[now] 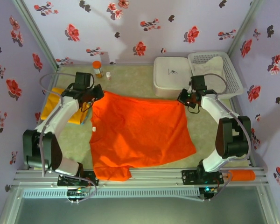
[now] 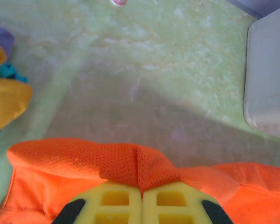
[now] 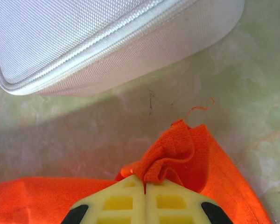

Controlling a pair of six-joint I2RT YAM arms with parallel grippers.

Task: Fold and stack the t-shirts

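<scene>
1. Orange tee (image 1: 140, 135) lies spread flat in the middle of the table (image 1: 130, 74), between the two arms, with one sleeve bunched at the near-left corner.
2. Left gripper (image 2: 142, 189) is clamped on the tee's far-left corner, with a ridge of cloth pinched between its closed pads.
3. Right gripper (image 3: 144, 182) is clamped on the far-right corner, where the cloth puckers up out of the closed jaws and a loose thread trails off.
4. Yellow tee (image 1: 53, 109) sits folded at the table's left edge beside the left arm, and neither gripper touches it.
5. The tee looks light, thin and limp, a fine mesh knit. It will likely sag between the two holds, drag on the table and crease easily.
6. The corners and hemmed edges seem the best holds, since doubled cloth fills the pads. A single thin layer might slip out under a pull.
7. Keeping both corners level and lightly taut should let the edge fold over straight.
</scene>
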